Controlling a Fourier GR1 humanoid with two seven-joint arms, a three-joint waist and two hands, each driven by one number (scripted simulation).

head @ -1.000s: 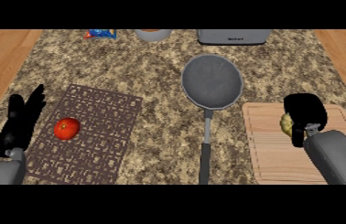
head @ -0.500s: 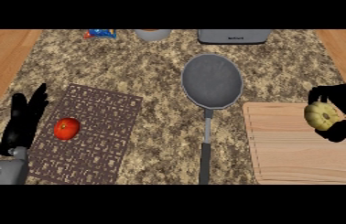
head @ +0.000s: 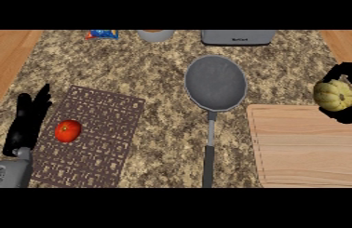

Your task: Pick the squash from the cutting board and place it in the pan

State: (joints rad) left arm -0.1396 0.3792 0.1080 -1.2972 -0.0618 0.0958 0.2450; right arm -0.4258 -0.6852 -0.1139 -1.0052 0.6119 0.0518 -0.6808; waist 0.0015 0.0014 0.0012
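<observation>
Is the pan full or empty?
Empty. The pan shows only its bare grey bottom. The squash is off to the right, held in the right hand.

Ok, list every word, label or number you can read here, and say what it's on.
Grey box: a small dark mark on its front, too blurred to read.
Blue packet: red and white print, too small to read.
Nothing else shows any text.
</observation>
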